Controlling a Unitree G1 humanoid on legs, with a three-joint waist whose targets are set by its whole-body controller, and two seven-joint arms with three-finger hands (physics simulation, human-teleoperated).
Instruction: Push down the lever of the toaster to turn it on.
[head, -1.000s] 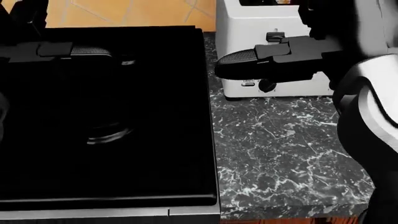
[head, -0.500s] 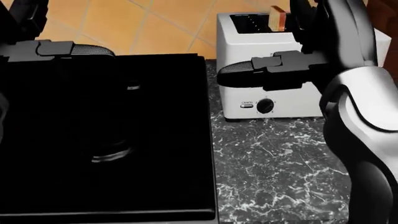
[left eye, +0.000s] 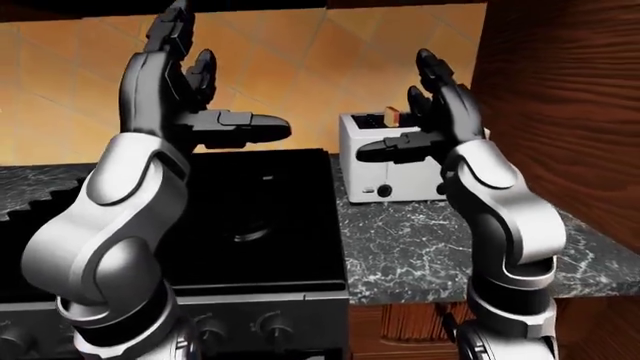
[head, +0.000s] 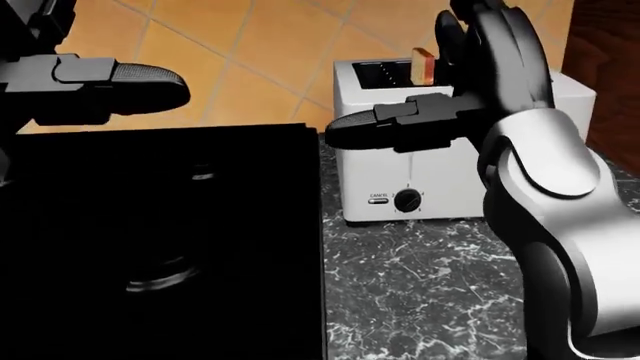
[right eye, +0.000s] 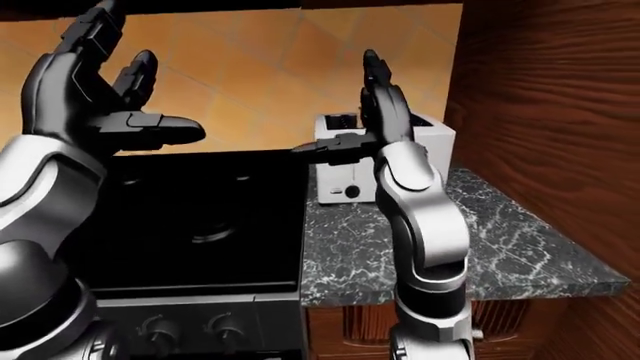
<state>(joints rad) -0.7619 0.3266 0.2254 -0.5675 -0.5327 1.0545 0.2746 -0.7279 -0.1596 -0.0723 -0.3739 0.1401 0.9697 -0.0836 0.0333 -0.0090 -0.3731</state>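
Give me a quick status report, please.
Both hands open: left hand raised over stove, right hand before toaster. Bread up; lever hidden. Nothing blocking.

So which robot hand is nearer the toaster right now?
The right robot hand: raised open, overlapping the white toaster in the left-eye view. The left robot hand is up over the black stove.

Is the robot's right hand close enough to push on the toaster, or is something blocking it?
Probably yes. The right hand hangs open in the air just this side of the white toaster, with nothing between them. The lever itself is hidden behind the hand's thumb, so I cannot tell how it lines up.
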